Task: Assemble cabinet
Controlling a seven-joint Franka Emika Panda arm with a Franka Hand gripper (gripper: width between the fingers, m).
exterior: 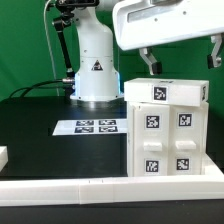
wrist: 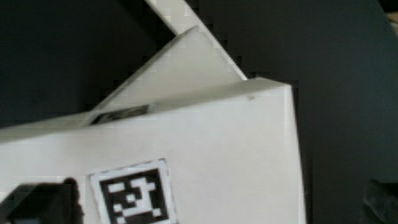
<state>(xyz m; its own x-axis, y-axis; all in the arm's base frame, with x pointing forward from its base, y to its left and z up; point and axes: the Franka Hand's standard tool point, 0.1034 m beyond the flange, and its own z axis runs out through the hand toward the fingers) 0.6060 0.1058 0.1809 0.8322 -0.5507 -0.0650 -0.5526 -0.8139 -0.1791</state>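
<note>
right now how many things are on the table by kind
Cabinet: 1
Marker board: 1
Small white piece at the exterior view's left edge: 1
Robot pedestal: 1
White rail at the table's front: 1
Total: 5

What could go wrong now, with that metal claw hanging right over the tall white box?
1. The pincer hovers just above the cabinet; coming down off-centre, a finger could hit the top edge and knock it askew.
2. The cabinet stands close to the white rail at the table's front; a push could jam it there.
3. The wrist view shows only a corner of the cabinet, so aiming may be poor.
</note>
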